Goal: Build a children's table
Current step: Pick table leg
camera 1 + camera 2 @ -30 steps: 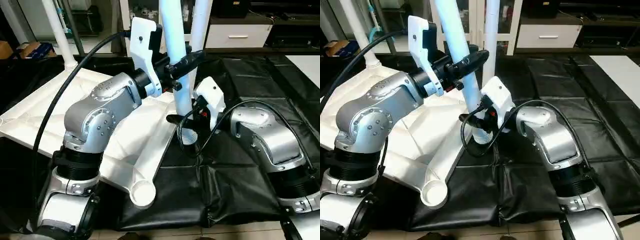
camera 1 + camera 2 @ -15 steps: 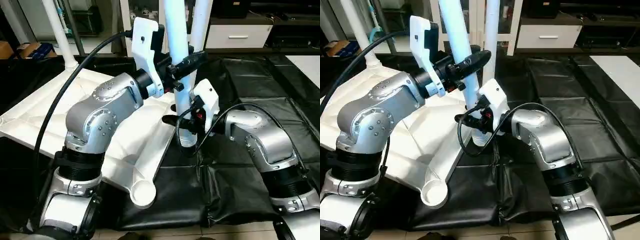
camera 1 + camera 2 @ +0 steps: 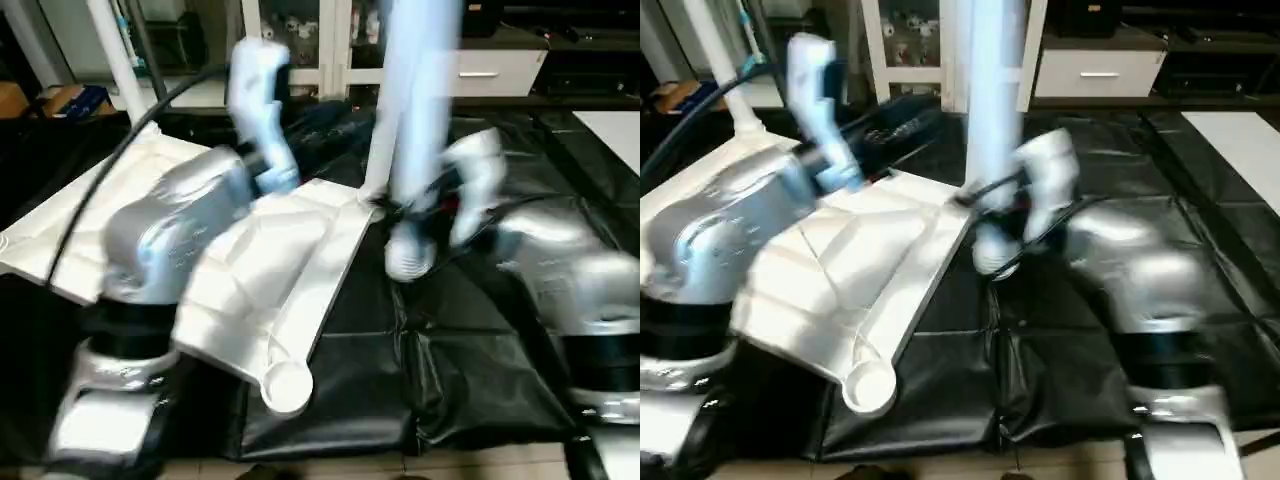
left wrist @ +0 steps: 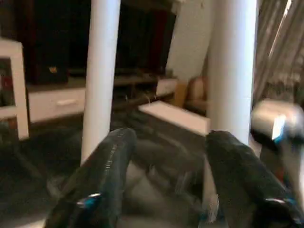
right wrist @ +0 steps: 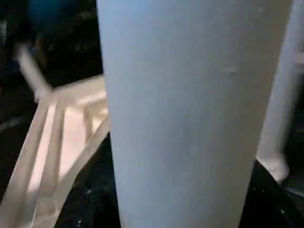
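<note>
Left gripper (image 4: 164,156) released, smooth tubular leg (image 3: 420,120)

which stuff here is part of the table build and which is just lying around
Part of the job:
- white plastic square tabletop, underside up
- loose white tubular leg at the right gripper
- two fitted white legs
- empty round corner socket

Just lying about:
- black floor mat
- white drawer unit
- cardboard box
</note>
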Available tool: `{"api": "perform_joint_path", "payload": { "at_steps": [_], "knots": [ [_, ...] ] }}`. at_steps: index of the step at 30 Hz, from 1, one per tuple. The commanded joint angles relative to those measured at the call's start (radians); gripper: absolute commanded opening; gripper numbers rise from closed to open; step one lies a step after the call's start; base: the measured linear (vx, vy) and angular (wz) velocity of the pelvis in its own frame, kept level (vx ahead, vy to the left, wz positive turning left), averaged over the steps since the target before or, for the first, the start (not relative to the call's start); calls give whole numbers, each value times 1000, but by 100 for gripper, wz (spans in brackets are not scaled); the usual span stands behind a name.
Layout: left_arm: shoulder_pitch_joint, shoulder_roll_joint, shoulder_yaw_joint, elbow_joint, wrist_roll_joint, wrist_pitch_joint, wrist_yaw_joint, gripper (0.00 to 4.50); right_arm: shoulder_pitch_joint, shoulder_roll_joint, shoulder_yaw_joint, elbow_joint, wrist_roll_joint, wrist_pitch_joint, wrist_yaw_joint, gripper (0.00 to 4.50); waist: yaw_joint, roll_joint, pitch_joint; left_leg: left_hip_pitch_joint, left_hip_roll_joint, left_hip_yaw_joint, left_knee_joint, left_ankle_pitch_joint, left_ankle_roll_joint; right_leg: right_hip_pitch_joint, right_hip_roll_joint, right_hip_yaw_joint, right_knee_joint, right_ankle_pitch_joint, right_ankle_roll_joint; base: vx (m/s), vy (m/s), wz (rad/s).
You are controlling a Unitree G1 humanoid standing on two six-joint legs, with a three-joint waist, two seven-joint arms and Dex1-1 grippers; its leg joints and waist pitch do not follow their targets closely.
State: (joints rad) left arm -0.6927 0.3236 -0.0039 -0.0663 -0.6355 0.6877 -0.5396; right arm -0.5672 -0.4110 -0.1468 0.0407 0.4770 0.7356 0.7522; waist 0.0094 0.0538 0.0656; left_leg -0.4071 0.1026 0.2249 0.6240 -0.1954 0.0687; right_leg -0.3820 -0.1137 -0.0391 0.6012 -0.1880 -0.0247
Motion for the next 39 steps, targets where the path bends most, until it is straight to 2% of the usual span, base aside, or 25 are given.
{"api": "perform_joint_path", "payload": {
  "at_steps": [1, 3, 4, 5, 6, 7, 8, 9, 10, 11, 12, 13, 16, 19, 20, 21, 23, 25, 26, 28, 31, 32, 34, 37, 39],
  "knots": [
    [23, 48, -7, -12, 5, -28, -100, 324, 31, -19, -49, -38, 47, 29, 6, 185, 1, 1, -86, 53, 106, -61, -89, -157, -52, 25, -39, 23, -38, -45, -207, 0, 0, 0],
    [34, 70, -15, -8, 16, -45, -127, 330, 42, -27, -56, -50, 55, 35, 12, 185, 1, 1, -85, 52, 107, -63, -91, -176, -53, 26, -39, 24, -40, -72, -199, 0, 0, 0],
    [62, 210, -84, 59, 134, -122, -216, 332, 104, -49, -63, -125, 74, 64, 31, 185, 3, -2, -81, 51, 107, -68, -94, -196, -47, 22, -38, 25, -54, -106, -179, 0, 0, 0],
    [72, 280, -119, 99, 198, -159, -251, 332, 134, -56, -64, -165, 83, 80, 39, 185, 3, 5, -84, 55, 109, -66, -95, -214, -53, 22, -37, 25, -45, -122, -165, 0, 0, 0],
    [83, 339, -148, 126, 247, -195, -296, 332, 161, -62, -61, -199, 88, 93, 43, 185, -6, 0, -77, 49, 106, -69, -101, -241, -51, 22, -34, 29, -53, -168, -128, 0, 0, 0],
    [90, 374, -160, 142, 267, -200, -319, 332, 181, -64, -54, -224, 89, 100, 43, 185, -10, 3, -79, 53, 108, -71, -104, -267, -77, 21, -38, 29, -50, -202, -112, 0, 0, 0],
    [103, 441, -191, 162, 297, -191, -362, 332, 215, -63, -34, -260, 83, 105, 34, 185, -13, 11, -80, 57, 109, -74, -105, -274, -97, 17, -38, 28, -46, -204, -118, 0, 0, 0],
    [106, 454, -198, 165, 306, -191, -372, 332, 221, -64, -31, -265, 85, 106, 30, 185, -13, 13, -80, 66, 109, -71, -109, -306, -131, 6, -35, 27, -46, -213, -125, 0, 0, 0],
    [116, 486, -214, 170, 326, -196, -400, 332, 232, -64, -25, -278, 90, 107, 21, 185, -14, 21, -79, 70, 109, -72, -112, -342, -164, 2, -33, 27, -44, -213, -137, 0, 0, 0],
    [130, 535, -237, 173, 343, -164, -420, 332, 249, -56, -17, -291, 85, 105, 3, 185, -16, 19, -76, 72, 109, -71, -116, -381, -192, -3, -32, 27, -43, -215, -146, 0, 0, 0],
    [139, 572, -259, 174, 363, -147, -432, 332, 261, -48, -13, -299, 80, 102, -9, 185, -14, 20, -75, 73, 107, -70, -117, -398, -202, -6, -31, 27, -44, -222, -142, 0, 0, 0],
    [155, 612, -284, 170, 378, -122, -461, 332, 274, -41, -9, -306, 75, 96, -26, 185, -18, 17, -73, 69, 105, -71, -118, -427, -208, -6, -34, 31, -45, -245, -135, 0, 0, 0],
    [187, 670, -332, 158, 403, -103, -510, 332, 296, -33, 5, -313, 53, 79, -51, 185, -14, 19, -70, 76, 105, -74, -114, -466, -219, -15, -43, 37, -55, -307, -128, 0, 0, 0],
    [203, 689, -356, 161, 415, -100, -537, 332, 311, -31, 14, -324, 43, 77, -61, 185, -11, 20, -69, 77, 107, -76, -118, -489, -226, -18, -41, 37, -55, -315, -123, 0, 0, 0],
    [218, 685, -372, 175, 463, -140, -549, 332, 323, -27, 14, -343, 44, 84, -71, 185, -9, 21, -68, 75, 107, -76, -122, -502, -230, -18, -39, 35, -52, -306, -123, 0, 0, 0],
    [218, 685, -372, 175, 463, -140, -549, 332, 323, -27, 14, -343, 44, 84, -71, 185, -9, 21, -68, 75, 107, -76, -122, -502, -230, -18, -39, 35, -52, -306, -123, 0, 0, 0],
    [208, 626, -388, 203, 522, -208, -491, 332, 334, -22, 14, -362, 49, 90, -90, 185, -12, 18, -67, 73, 108, -77, -124, -516, -232, -17, -41, 36, -54, -304, -120, 0, 0, 0],
    [194, 595, -398, 211, 541, -230, -455, 332, 337, -20, 16, -366, 51, 90, -98, 185, -9, 19, -69, 78, 108, -77, -121, -525, -234, -20, -43, 37, -55, -306, -123, 0, 0, 0],
    [181, 566, -402, 232, 550, -242, -432, 332, 338, -18, 20, -369, 53, 89, -103, 185, -8, 18, -70, 73, 109, -80, -119, -518, -231, -15, -48, 38, -54, -296, -129, 0, 0, 0],
    [166, 526, -434, 271, 574, -255, -417, 332, 340, -13, 26, -376, 54, 88, -111, 185, -9, 17, -70, 75, 107, -79, -118, -527, -229, -16, -47, 37, -57, -313, -125, 0, 0, 0],
    [169, 511, -473, 303, 616, -280, -428, 332, 342, -12, 30, -379, 51, 86, -114, 185, -11, 14, -68, 67, 107, -85, -115, -527, -214, -12, -55, 40, -61, -348, -118, 0, 0, 0],
    [172, 503, -480, 312, 622, -279, -439, 332, 343, -12, 31, -380, 51, 86, -116, 185, -15, 19, -69, 62, 109, -90, -118, -530, -215, -7, -54, 39, -60, -358, -110, 0, 0, 0],
    [181, 488, -495, 328, 655, -293, -457, 332, 345, -12, 31, -383, 51, 86, -120, 185, -16, 23, -69, 66, 110, -90, -119, -536, -219, -11, -51, 38, -62, -350, -110, 0, 0, 0],
    [189, 473, -522, 331, 672, -293, -477, 332, 350, -16, 31, -389, 51, 85, -126, 185, -18, 21, -69, 69, 109, -88, -117, -547, -217, -15, -51, 38, -64, -342, -118, 0, 0, 0],
    [167, 403, -512, 388, 681, -364, -406, 332, 351, -15, 21, -391, 53, 82, -135, 185, -21, 14, -67, 72, 107, -87, -112, -563, -198, -18, -53, 40, -72, -379, -118, 0, 0, 0]
  ]
}}
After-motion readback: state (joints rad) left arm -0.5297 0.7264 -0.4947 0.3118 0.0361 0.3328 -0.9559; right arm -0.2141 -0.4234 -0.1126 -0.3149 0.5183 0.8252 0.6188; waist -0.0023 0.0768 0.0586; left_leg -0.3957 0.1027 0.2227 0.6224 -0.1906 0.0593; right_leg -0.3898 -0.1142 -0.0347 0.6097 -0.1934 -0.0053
